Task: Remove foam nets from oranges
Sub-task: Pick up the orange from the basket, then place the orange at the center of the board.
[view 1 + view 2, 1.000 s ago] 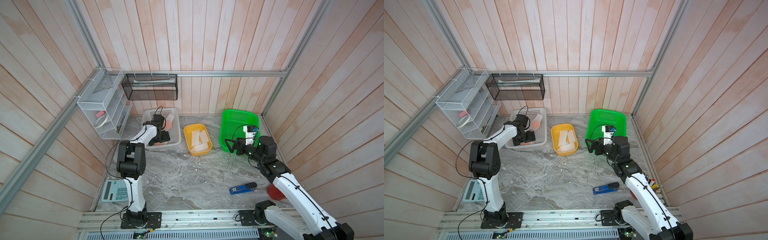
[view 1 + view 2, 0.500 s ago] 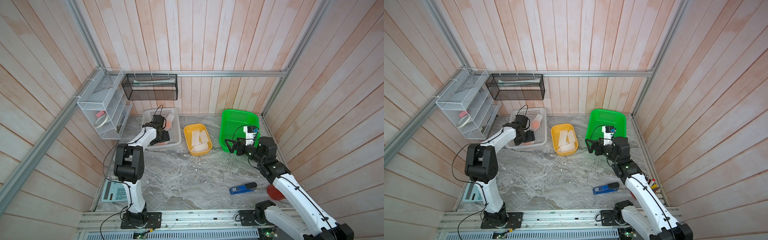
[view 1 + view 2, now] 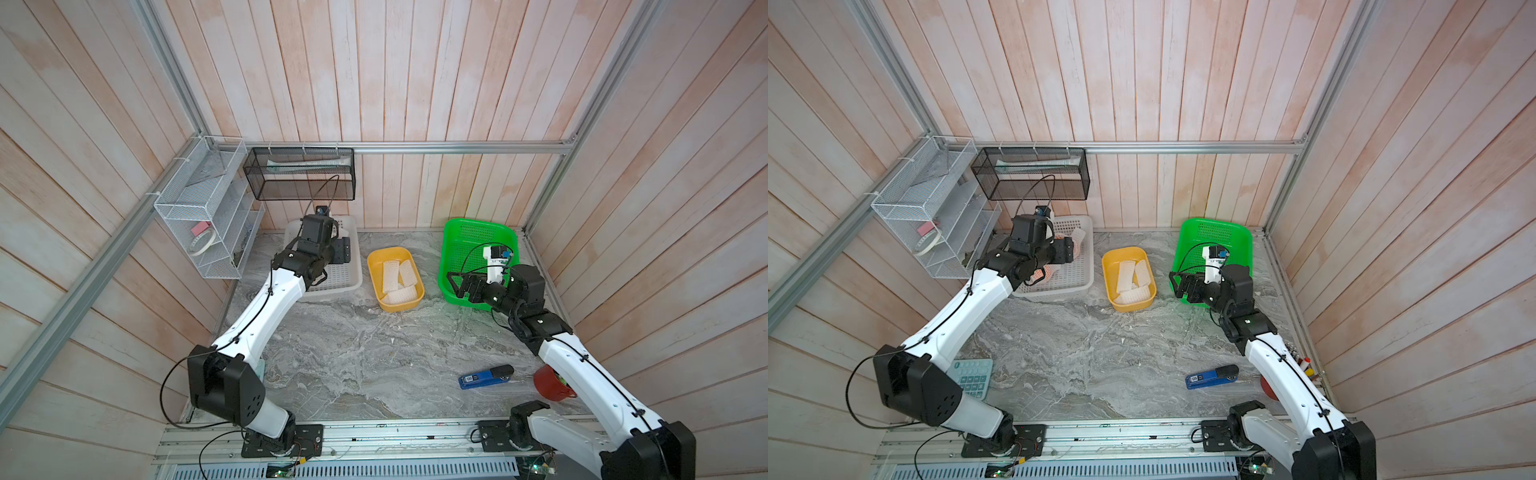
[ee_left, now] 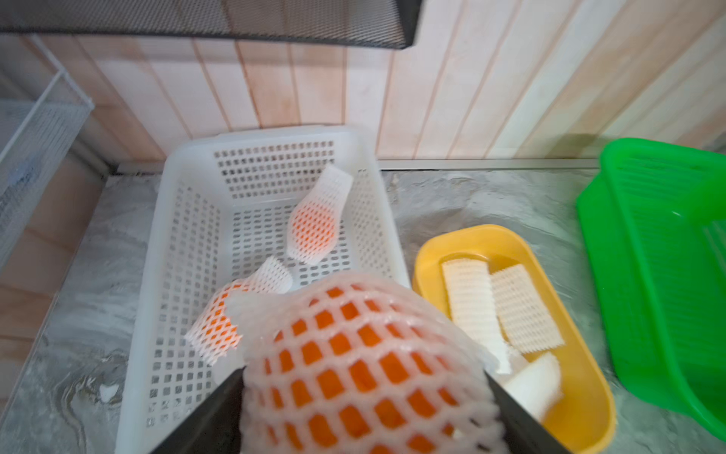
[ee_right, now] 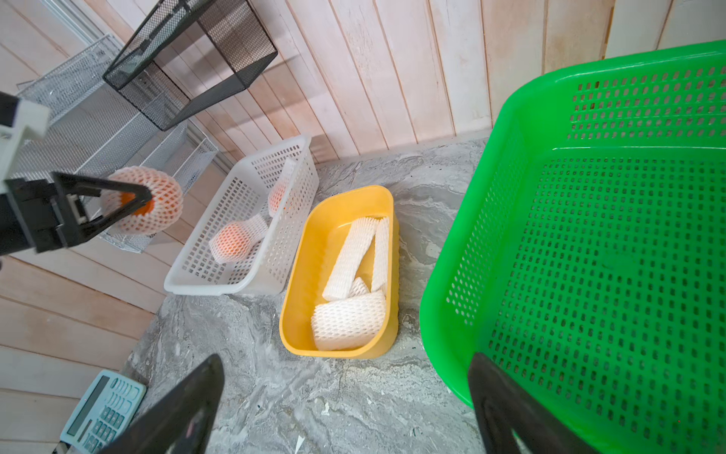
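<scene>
In a top view, your left tool (image 3: 1064, 251) hangs above the white basket (image 3: 1075, 289). Left wrist: it's clamped on a netted orange (image 4: 361, 353), held clear for stripping. Right wrist: your right tool (image 5: 345, 393) gapes empty beside the green basket (image 5: 483, 188), ready to pull the foam net (image 5: 169, 188).
</scene>
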Robot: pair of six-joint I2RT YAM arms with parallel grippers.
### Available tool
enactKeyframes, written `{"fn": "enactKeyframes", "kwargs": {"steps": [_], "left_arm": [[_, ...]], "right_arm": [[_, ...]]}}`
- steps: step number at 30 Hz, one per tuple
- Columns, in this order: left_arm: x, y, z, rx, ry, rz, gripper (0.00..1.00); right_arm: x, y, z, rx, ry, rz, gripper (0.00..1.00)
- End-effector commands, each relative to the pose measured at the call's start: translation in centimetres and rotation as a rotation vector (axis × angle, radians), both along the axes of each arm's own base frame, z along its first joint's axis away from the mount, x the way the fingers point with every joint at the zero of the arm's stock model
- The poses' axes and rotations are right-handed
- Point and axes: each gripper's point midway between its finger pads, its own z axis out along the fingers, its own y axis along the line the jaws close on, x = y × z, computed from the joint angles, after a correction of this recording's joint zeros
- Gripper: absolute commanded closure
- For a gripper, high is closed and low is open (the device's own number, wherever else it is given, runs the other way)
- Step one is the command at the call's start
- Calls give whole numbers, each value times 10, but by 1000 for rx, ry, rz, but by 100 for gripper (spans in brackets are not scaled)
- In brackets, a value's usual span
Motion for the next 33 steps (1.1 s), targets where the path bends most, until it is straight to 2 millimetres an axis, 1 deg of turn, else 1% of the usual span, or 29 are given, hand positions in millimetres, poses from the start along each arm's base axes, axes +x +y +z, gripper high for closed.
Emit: {"fn": "enactKeyframes", "kwargs": {"steps": [1, 3, 5, 7, 9, 12, 14, 17, 19, 21, 23, 26, 29, 31, 33], "left_arm": [[-23, -41, 2, 44, -50, -182, 14], [-42, -66, -8, 59, -44, -264, 14], [-64, -95, -23, 66, -29, -353, 14], [-86, -122, -36, 77, -32, -440, 14], [-103, -143, -48, 80, -30, -500, 14], [-127, -175, -71, 47, 13, -609, 14], [-146, -196, -90, 81, 22, -686, 14], [-161, -210, -119, 116, 44, -738, 14], [-168, -215, -135, 116, 60, -769, 14], [-186, -227, -148, 128, 59, -834, 13], [-194, -229, -161, 141, 72, -858, 13], [-201, -229, -182, 155, 97, -871, 13], [-206, -228, -194, 162, 95, -880, 12], [-206, -228, -196, 173, 75, -879, 11], [-201, -227, -195, 186, 61, -855, 10]], "right_arm": [[4, -21, 1, 41, 96, -78, 3], [1, -35, -14, 36, 171, -117, 3], [-7, -42, -24, 16, 200, -129, 4], [-15, -44, -30, 0, 208, -130, 4], [-22, -45, -37, -8, 224, -128, 3], [-31, -47, -51, -18, 251, -131, 4], [-34, -48, -58, -22, 267, -131, 3], [-38, -47, -69, -14, 300, -131, 3], [-41, -45, -76, -5, 322, -124, 3], [-44, -45, -83, -2, 344, -126, 4], [-47, -46, -88, -4, 357, -126, 4], [-50, -46, -94, -7, 367, -122, 4], [-54, -45, -100, -3, 383, -118, 4], [-57, -45, -104, 2, 395, -115, 4], [-59, -44, -106, 2, 403, -114, 4]]}}
